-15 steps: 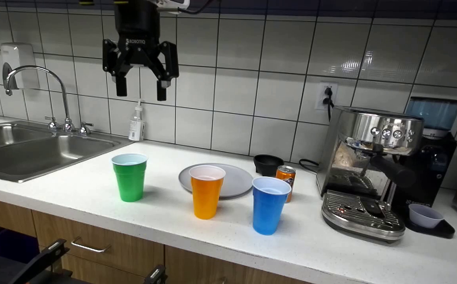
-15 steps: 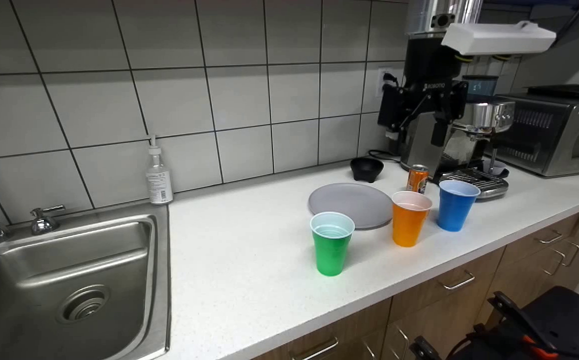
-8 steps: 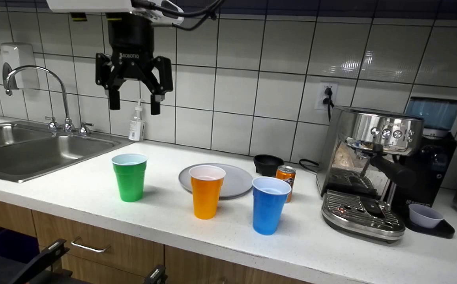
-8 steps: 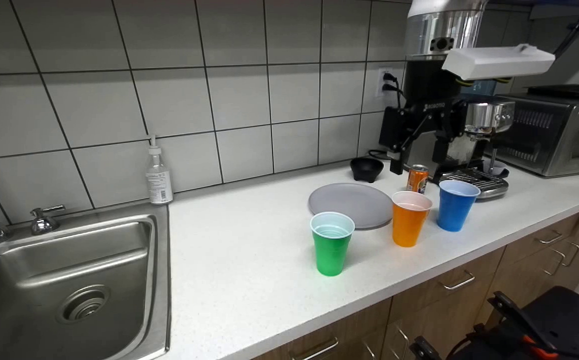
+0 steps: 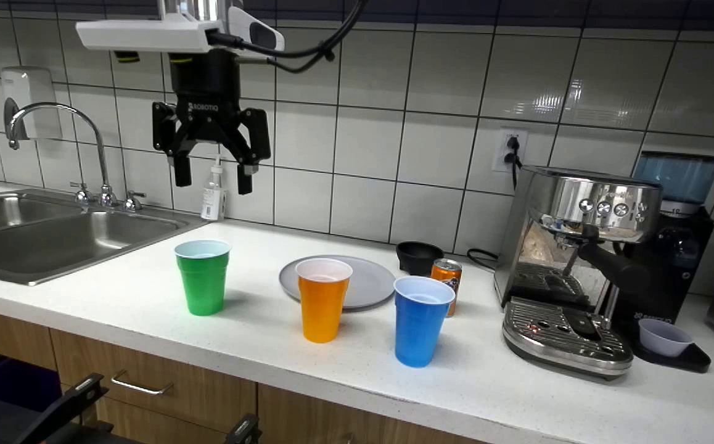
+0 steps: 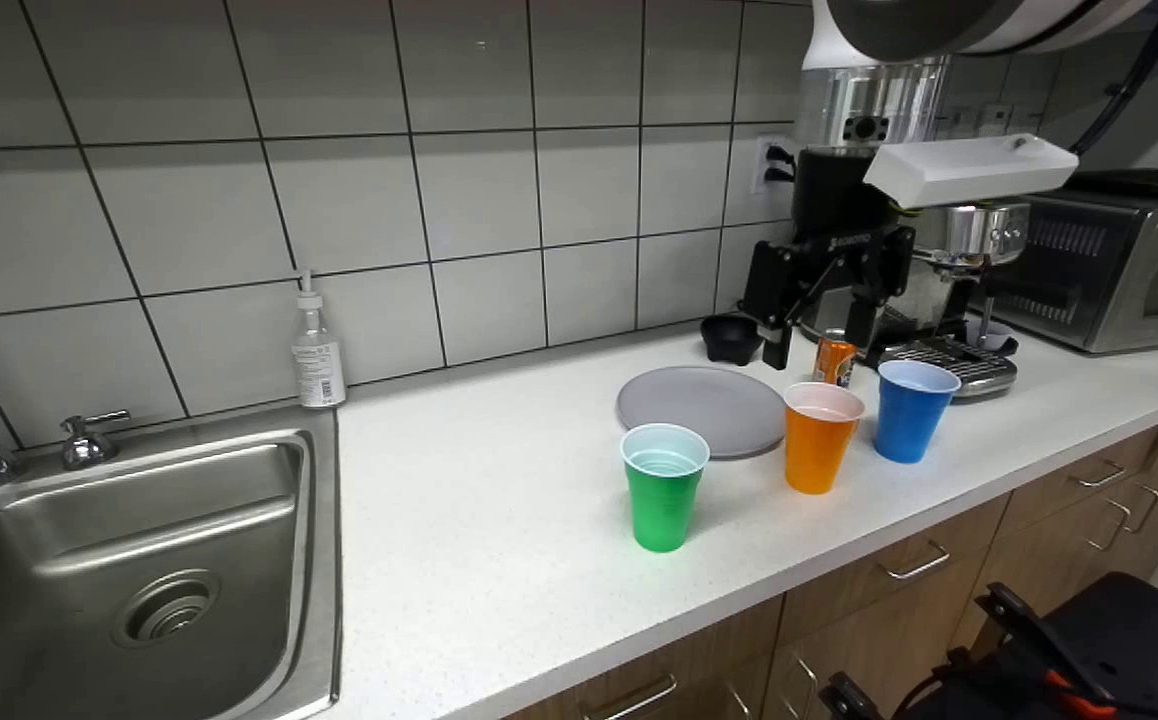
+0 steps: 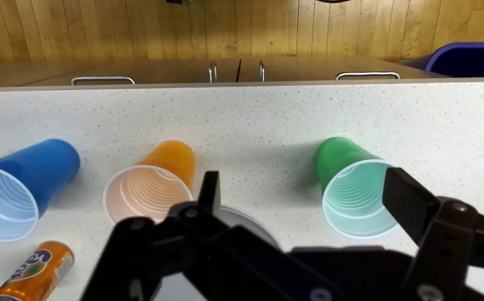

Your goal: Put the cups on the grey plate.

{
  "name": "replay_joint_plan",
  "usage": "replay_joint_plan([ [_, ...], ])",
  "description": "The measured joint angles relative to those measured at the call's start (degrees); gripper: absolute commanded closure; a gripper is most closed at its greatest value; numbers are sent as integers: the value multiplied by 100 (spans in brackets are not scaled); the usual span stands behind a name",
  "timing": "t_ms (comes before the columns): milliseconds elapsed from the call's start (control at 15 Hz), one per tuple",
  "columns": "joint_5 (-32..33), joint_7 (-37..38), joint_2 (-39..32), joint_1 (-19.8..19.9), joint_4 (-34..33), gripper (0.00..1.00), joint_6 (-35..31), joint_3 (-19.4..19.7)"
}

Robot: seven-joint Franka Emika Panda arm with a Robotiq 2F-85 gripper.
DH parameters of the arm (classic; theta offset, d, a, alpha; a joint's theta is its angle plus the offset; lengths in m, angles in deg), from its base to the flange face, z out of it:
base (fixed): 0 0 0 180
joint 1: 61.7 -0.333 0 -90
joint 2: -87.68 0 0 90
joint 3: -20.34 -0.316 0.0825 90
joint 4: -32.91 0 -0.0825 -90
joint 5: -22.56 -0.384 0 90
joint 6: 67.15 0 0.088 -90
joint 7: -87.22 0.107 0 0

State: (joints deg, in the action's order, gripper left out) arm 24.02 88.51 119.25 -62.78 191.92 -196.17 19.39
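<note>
Three cups stand upright on the white counter: green (image 5: 203,283), orange (image 5: 323,311) and blue (image 5: 420,327). The grey plate (image 5: 366,287) lies bare behind the orange cup, which hides part of it in an exterior view. High above the counter, my gripper (image 5: 214,180) hangs pointing down, its fingers wide apart with nothing between them. It is open and apart from every cup. In the wrist view, one fingertip of the gripper (image 7: 302,188) overlaps the rim of the green cup (image 7: 338,159); the other appears beside the orange cup (image 7: 175,161), over the plate's edge (image 7: 238,218).
An orange can (image 5: 447,274) stands behind the blue cup, near a short black cup (image 5: 418,259). A coffee machine (image 5: 585,203) stands along the counter beyond the blue cup. At the opposite end are a sink (image 6: 139,540) and a soap bottle (image 6: 318,355).
My gripper has come down toward the counter in both exterior views, fingers staying wide apart. It also shifted slightly sideways. Cups and plate have not moved.
</note>
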Motion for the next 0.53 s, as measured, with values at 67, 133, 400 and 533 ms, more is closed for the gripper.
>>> replay_joint_plan([
  [67,0,0,-78,-14,5,0,-97,-2],
  [133,0,0,-173,-37,5,0,-195,-4],
  [400,-8,0,-632,-163,5,0,-545,-39],
  [533,-8,0,-875,-224,3,0,-694,-67],
])
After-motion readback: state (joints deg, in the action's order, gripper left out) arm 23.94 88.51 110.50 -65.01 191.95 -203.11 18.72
